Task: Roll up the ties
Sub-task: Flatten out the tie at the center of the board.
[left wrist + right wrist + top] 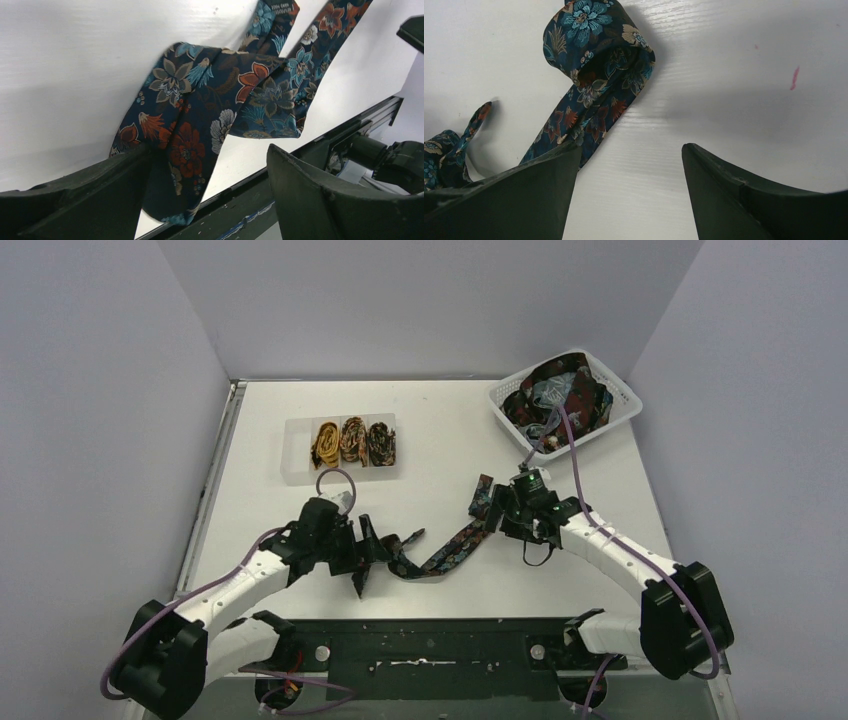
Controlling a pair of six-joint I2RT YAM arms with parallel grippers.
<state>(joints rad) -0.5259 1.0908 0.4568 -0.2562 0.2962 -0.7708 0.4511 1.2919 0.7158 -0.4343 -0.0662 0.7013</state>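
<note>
While agape, left end effector (207,155) and right end effector (631,147) over floral tie (455,548) near table edge (440,616).

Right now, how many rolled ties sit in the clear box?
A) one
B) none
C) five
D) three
D: three rolled ties lie side by side in the box.

I can read just one small label (281,7) on the floral tie (200,115), possibly "HAND MADE"
</note>
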